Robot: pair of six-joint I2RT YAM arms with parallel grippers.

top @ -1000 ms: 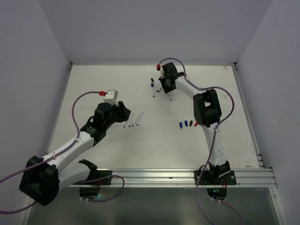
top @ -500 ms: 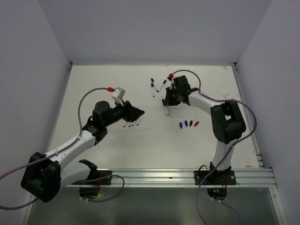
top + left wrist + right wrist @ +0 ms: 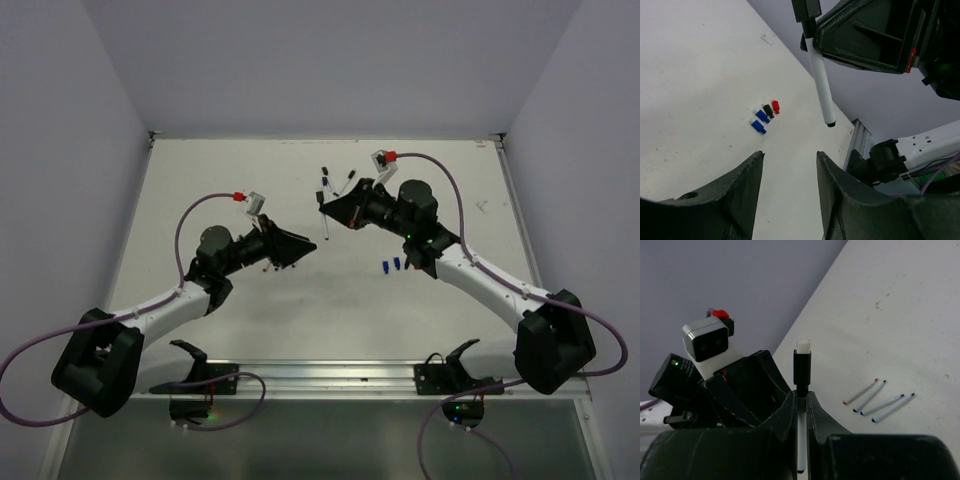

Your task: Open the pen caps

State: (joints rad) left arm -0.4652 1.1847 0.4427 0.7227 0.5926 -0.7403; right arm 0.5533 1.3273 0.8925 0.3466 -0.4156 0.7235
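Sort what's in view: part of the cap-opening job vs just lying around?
Job: black cap on the pen in the right gripper; open left gripper; three pens at the far side, apparently capped.
Lying about: four loose caps; four bare pens.

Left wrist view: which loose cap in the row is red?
The red cap, at the row's upper-right end beside the black cap; the two blue caps sit past that.

A white pen (image 3: 801,440) is clamped between the closed fingers of the right gripper (image 3: 801,396), and its black cap (image 3: 802,369) is seen standing above the fingertips. Left of the pen, the left arm's wrist camera (image 3: 705,342) is seen. Right of the pen, four uncapped pens (image 3: 869,396) are laid side by side on the white table (image 3: 900,315).
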